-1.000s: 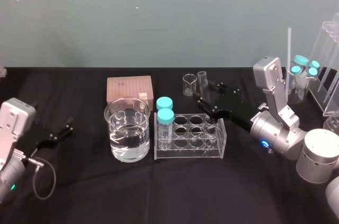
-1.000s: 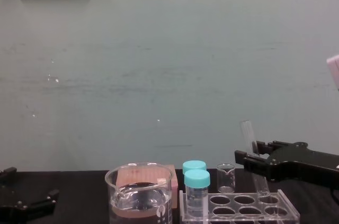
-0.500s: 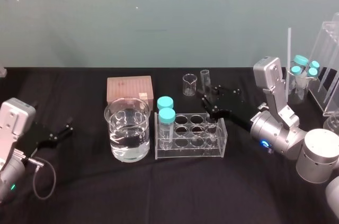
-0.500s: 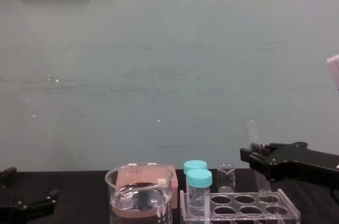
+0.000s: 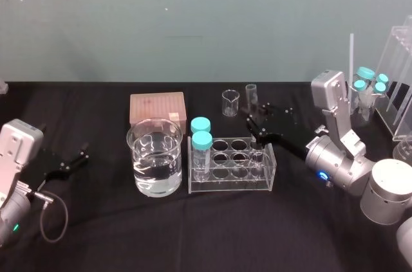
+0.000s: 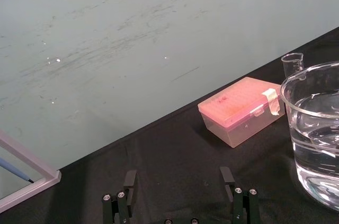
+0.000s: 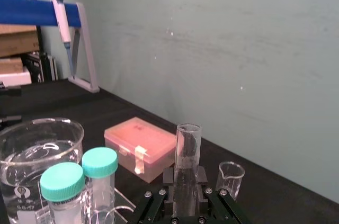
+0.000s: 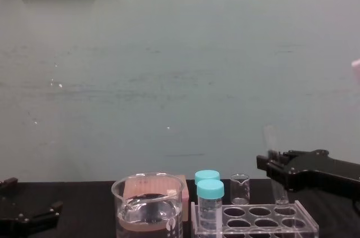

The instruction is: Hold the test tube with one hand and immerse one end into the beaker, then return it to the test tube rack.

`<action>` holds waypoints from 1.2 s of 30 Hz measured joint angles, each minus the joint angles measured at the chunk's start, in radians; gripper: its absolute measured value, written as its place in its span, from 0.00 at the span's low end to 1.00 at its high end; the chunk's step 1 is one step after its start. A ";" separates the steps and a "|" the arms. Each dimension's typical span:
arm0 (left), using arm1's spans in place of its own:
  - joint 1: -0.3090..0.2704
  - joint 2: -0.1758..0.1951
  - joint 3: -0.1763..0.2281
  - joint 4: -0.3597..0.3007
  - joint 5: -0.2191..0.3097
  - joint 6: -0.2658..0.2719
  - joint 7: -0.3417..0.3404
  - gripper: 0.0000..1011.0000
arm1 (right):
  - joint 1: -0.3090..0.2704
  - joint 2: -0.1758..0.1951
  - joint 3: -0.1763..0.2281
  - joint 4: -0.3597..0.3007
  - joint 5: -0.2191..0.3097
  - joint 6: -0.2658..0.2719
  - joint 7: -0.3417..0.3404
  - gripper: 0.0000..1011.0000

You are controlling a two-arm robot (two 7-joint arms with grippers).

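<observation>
Right gripper [image 5: 255,119] tight around upright test tube [image 5: 250,94], over the test tube rack [image 5: 232,182]

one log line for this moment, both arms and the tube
right gripper: jaws shut on test tube, upright over test tube rack back right hole | beaker: tube not in it | left gripper: open, parked left

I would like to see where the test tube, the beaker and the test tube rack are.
test tube [image 7: 188,149], right wrist view, upper glass wall.
beaker [image 5: 154,181], head view, front wall.
test tube rack [image 5: 232,184], head view, front plate.
</observation>
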 joint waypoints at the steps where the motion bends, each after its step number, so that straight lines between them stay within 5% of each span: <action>1: 0.000 0.000 0.000 0.000 0.000 0.000 0.000 0.99 | -0.002 0.000 0.002 -0.001 0.002 -0.006 0.000 0.24; 36: 0.000 0.000 0.000 0.000 0.000 0.000 0.000 0.99 | -0.054 0.010 0.076 -0.099 0.093 -0.094 0.042 0.24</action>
